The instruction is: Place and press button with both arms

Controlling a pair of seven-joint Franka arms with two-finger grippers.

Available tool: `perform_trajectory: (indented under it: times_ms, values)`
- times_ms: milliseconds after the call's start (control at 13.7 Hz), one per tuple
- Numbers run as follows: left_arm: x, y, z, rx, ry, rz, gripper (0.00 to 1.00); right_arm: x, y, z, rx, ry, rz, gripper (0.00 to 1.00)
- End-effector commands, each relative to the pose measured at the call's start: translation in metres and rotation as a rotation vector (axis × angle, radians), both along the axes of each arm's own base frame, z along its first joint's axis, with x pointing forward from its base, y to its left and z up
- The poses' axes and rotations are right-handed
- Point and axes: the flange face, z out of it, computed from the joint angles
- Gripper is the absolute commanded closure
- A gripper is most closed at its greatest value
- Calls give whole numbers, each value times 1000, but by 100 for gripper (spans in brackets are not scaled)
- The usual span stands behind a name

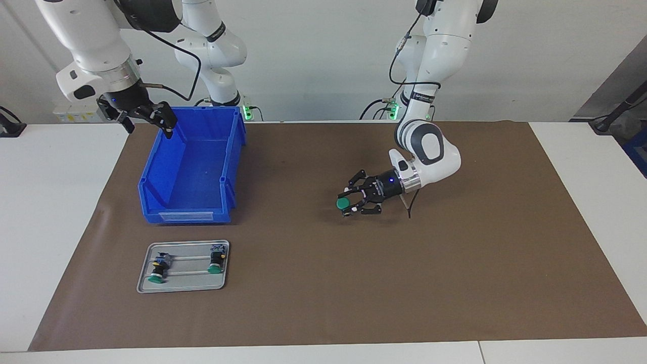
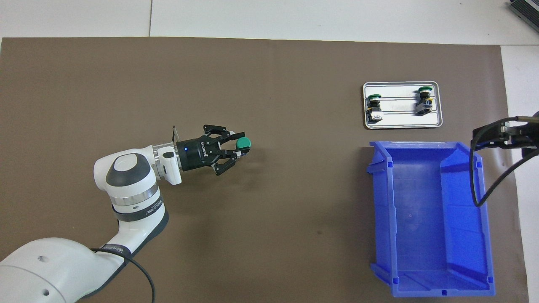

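My left gripper [image 1: 347, 204] lies low over the middle of the brown mat, turned sideways and shut on a button [image 1: 343, 203] whose round green cap points up. From overhead, the same button [image 2: 243, 143] sits between the fingertips of the left gripper [image 2: 238, 145]. Two more green-capped buttons [image 1: 158, 270] [image 1: 216, 263] lie on a small metal tray [image 1: 182, 289]. My right gripper [image 1: 148, 126] hangs open and holds nothing, over the end of the blue bin [image 1: 151, 167] that is closest to the tray.
The open blue bin [image 2: 381, 202] stands at the right arm's end of the mat, and nothing shows inside it. The metal tray [image 2: 402, 125] lies just farther from the robots than the bin. A brown mat [image 1: 455, 283] covers most of the white table.
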Motion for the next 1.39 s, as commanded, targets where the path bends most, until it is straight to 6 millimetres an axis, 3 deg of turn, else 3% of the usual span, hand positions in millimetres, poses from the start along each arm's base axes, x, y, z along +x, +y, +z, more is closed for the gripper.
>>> perform_trajectory:
  times_ms: [0, 513, 586, 659, 732, 1098, 1318]
  values:
    - [-2, 15, -19, -70, -47, 9, 100, -7, 2, 2, 10, -24, 35, 0]
    - [-28, 30, -34, -93, -66, 26, 100, -7, 2, 2, 10, -22, 35, 0]
    - [-28, 30, -32, -104, -69, 24, 73, -7, 2, 2, 11, -24, 35, 0]
    - [-28, 32, -31, -114, -72, 24, 35, -7, 2, 1, 10, -22, 35, 0]
    - [-26, 34, -28, -119, -77, 28, 25, -7, 2, 1, 10, -23, 31, 0]
    - [-18, 52, -22, -147, -46, 63, 25, -7, 2, 1, 11, -23, 22, 0]
    - [-11, 59, 11, -147, 97, 112, 26, -7, 2, 1, 11, -23, 22, 0]
